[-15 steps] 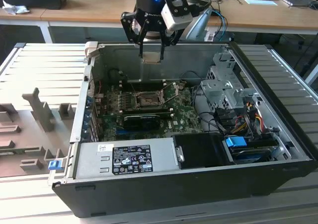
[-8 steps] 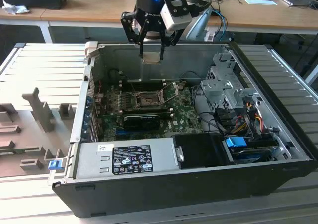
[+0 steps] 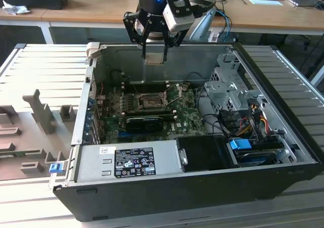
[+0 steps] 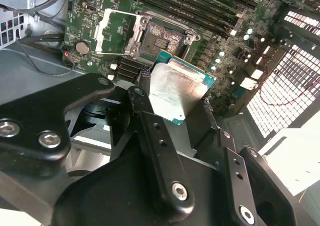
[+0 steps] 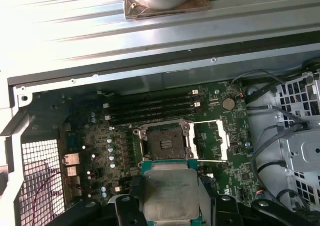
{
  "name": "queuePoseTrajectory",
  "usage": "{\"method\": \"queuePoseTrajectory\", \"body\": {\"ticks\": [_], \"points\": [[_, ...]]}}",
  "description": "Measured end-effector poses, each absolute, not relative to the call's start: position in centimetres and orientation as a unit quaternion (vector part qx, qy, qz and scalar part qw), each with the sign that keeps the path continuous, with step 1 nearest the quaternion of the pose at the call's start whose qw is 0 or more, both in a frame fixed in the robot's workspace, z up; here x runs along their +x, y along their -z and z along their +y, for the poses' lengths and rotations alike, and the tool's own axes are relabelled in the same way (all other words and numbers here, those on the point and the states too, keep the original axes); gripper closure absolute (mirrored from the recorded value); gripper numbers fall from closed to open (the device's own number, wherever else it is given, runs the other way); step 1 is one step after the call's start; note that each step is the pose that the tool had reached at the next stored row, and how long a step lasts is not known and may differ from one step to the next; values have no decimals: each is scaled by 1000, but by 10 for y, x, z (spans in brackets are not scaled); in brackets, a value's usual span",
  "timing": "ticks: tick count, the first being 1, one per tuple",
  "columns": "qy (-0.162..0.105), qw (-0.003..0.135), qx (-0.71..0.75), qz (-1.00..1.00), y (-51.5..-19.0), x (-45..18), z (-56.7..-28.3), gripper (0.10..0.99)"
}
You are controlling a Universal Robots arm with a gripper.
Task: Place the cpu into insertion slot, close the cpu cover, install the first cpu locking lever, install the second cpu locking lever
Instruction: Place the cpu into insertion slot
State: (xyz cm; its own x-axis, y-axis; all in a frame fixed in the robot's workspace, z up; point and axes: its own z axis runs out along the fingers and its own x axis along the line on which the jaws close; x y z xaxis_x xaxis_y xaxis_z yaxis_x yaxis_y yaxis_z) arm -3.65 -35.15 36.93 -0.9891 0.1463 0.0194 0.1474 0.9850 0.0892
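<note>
Exterior view, from its left to its right: a slatted desk (image 3: 45, 71) carries grey fixture blocks (image 3: 40, 114) and, beside them, an open computer case (image 3: 167, 197) lying on its side. Inside the case, a power supply (image 3: 129, 161) with a label lies along the near wall. Beyond it is the green motherboard (image 3: 187, 119), crossed by a long black card (image 3: 144, 122). A metal drive cage (image 3: 228, 89) with bundled cables occupies the exterior view's right end.

The hand (image 3: 153, 56) hangs above the far wall of the case, pinching the cpu (image 3: 154, 59) by two opposite edges. The chip is in the air, well apart from the board and higher than the case rim.

The insertion slot (image 3: 150, 103) lies on the board below the hand, dark and unoccupied.

In the second wrist view, black fingers (image 4: 145, 110) clamp the cpu (image 4: 177, 88), grey metal top outward, with the slot (image 4: 162, 35) beyond it.

In the first wrist view, the cpu cover (image 5: 226, 142) lies swung open beside the slot (image 5: 164, 141), with memory modules (image 5: 150, 108) just past the socket.
</note>
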Motion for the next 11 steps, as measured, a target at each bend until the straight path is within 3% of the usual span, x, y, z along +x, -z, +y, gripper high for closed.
{"method": "queuePoseTrajectory", "body": {"ticks": [11], "points": [[45,5,-102,-994,-369,-37,-352,557]]}}
